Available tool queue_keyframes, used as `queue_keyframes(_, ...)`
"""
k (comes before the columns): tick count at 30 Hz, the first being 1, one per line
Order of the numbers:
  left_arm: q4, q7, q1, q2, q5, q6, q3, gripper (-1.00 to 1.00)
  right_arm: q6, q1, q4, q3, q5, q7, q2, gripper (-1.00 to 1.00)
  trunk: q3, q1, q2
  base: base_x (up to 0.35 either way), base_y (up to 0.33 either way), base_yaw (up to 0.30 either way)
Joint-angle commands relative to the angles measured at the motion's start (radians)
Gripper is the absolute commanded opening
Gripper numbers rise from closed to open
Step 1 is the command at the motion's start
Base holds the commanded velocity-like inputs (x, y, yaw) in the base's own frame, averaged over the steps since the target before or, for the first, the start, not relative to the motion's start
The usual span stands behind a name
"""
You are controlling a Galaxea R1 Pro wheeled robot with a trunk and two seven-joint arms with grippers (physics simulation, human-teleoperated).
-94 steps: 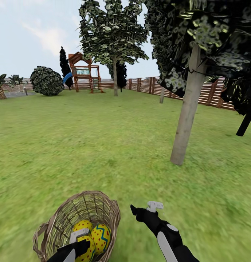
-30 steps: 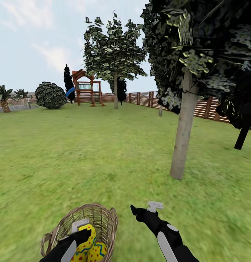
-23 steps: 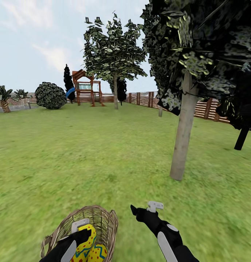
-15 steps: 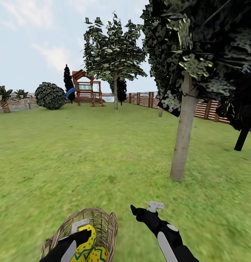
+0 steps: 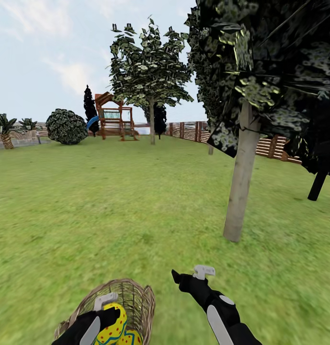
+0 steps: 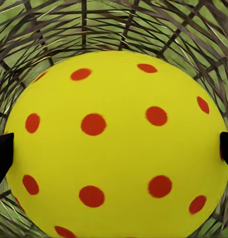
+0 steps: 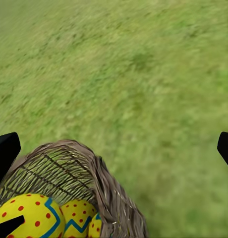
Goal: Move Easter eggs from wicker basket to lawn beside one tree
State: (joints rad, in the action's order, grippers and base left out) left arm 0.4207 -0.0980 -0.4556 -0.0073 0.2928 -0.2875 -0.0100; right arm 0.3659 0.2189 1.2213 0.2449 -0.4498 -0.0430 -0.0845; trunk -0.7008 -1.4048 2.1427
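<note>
1. Three eggs could be counted from the right wrist camera, bunched together inside the basket (image 7: 111, 193): one large egg (image 7: 29, 215) at the near wall, a second egg (image 7: 78, 215) touching it, and a sliver of a third egg (image 7: 95, 225) against the braided rim.
2. From the head camera, the basket (image 5: 136, 297) sat on the lawn (image 5: 112, 201) at the lower left, and the left gripper (image 5: 103, 306) reached down into it against a dotted yellow egg (image 5: 112, 326).
3. From the left wrist camera, that egg (image 6: 116, 144) lay between the two dark fingertips (image 6: 2, 156), one at each side and apparently touching it, with the open wicker weave (image 6: 143, 25) behind it; the left gripper was open around the egg.
4. The head camera showed the right gripper (image 5: 188, 275), which hung above bare grass just right of the basket and held nothing.
5. From the right wrist camera, its fingertips (image 7: 6, 151) stood at opposite edges of the frame, spread wide.
6. Only the head camera showed the garden: a pale-trunked tree (image 5: 241, 177) stood near, ahead and right of the basket; a fence (image 5: 193, 130), a playset (image 5: 112, 115), a bush (image 5: 65, 125) and another tree (image 5: 151, 72) lay well beyond.
</note>
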Motion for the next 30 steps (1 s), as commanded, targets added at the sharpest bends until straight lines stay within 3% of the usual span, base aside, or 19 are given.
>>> queue_keyframes(1,0.002,-0.005,0.000,0.000,0.009,-0.006,-0.001,-1.00,0.004,0.001,0.001,0.001,-0.008,-0.004,0.000,1.00,0.002,0.004,-0.007,0.000,0.000,0.000)
queue_keyframes(19,0.003,-0.010,0.000,0.000,0.007,-0.006,-0.002,-1.00,0.003,0.001,0.003,0.002,-0.017,-0.003,0.002,1.00,0.062,0.073,-0.133,-0.030,0.000,-0.014)
queue_keyframes(30,0.003,-0.012,0.000,0.000,0.006,-0.004,0.002,-1.00,0.003,0.001,0.003,0.003,-0.016,-0.002,0.001,1.00,0.065,0.073,-0.133,-0.110,0.000,-0.043)
